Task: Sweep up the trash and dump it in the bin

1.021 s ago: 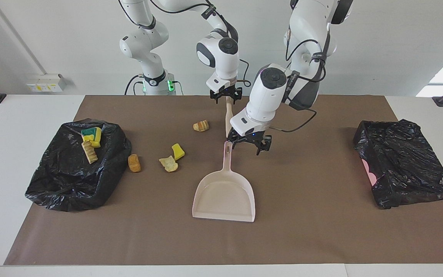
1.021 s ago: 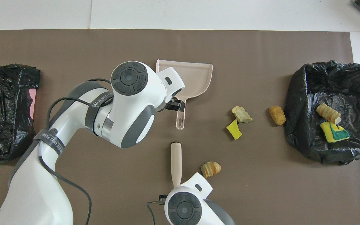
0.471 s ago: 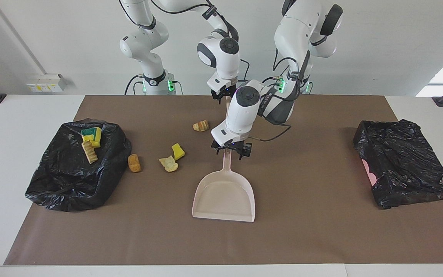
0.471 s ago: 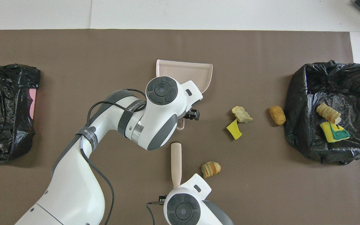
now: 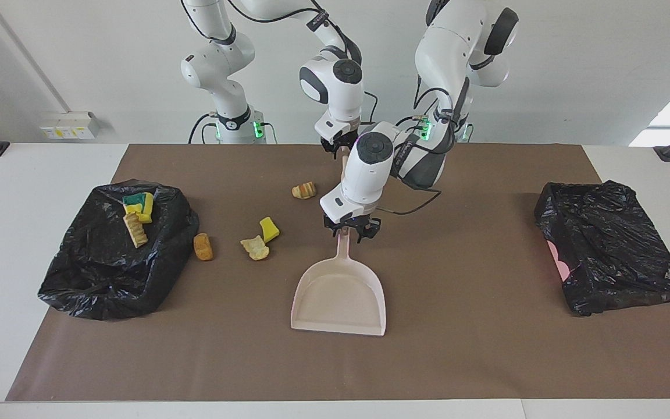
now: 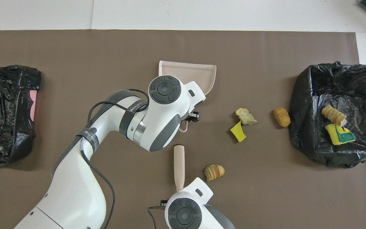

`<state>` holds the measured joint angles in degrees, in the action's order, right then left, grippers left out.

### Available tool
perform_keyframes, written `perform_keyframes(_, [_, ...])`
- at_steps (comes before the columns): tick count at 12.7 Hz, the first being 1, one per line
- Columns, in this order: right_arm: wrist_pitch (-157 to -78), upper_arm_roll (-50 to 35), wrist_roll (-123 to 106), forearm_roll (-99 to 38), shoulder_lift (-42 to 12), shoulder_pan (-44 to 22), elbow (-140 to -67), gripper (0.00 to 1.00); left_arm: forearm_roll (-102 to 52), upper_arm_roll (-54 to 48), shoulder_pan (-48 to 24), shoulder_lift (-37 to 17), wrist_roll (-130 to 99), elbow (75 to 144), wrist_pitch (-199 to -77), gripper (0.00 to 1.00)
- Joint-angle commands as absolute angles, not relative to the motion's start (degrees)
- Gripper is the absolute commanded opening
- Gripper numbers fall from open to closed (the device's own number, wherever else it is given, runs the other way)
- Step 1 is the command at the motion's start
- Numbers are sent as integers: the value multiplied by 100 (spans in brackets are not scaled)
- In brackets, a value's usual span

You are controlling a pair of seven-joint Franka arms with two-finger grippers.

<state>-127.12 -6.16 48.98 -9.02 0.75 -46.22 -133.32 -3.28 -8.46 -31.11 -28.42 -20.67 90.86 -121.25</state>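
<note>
The left gripper was down at the dustpan handle, the right gripper at the brush handle; their jaws were partly open, but whether they were moving was unreadable. Four light, squashy trash chunks lay at nine o'clock of the dustpan, beside the bin. The stiff handles looked best gripped mid-length.

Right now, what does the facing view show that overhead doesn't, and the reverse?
Facing only: the dustpan's whole pan. Both: the left gripper down at the handle of the dustpan, and the right gripper at the end of the brush handle. Overhead only: that handle's whole length on the mat. Both: dustpan, four loose trash chunks, the bin bag holding two more, a second bag.
</note>
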Motion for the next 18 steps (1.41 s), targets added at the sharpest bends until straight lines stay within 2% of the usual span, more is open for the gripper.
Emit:
perform_keyframes(1, [-12867, -615, 5027, -1081, 88, -4693, -13386, 19, -308, -774, -3164, -2848, -2110, 8956, -11883, 0])
perform_keyframes(2, [-12867, -615, 5001, -1081, 79, -4693, -13368, 0, -299, -773, -3129, -2839, -2066, 8956, -11900, 0])
perform_keyframes(4, [-12832, -615, 5027, -1081, 62, -4693, -13316, 0, -264, -747, -3033, -2760, -1733, 8912, -11892, 0])
perform_keyframes(6, [-12727, -607, 5019, -1081, 79, -4667, -13219, 0, -273, -703, -2867, -2445, -1041, 8947, -11743, 0])
perform_keyframes(8, [-12106, -563, 4940, -1072, 263, -4510, -12992, 0, -246, -694, -2672, -2207, -4, 8938, -11384, 0])
perform_keyframes(11, [-10920, -545, 4485, -871, 395, -3782, -12517, 0, -237, -694, -2374, -2075, 1172, 8974, -10996, 0])
perform_keyframes(14, [-10110, -545, 4053, -239, 518, -2912, -12122, 0, -237, -694, -2057, -1987, 2378, 9009, -10653, 0])
perform_keyframes(18, [-9958, -562, 3859, 517, 378, -1735, -12076, 0, -20, -677, -1775, -1794, 4188, 9325, -10355, 0])
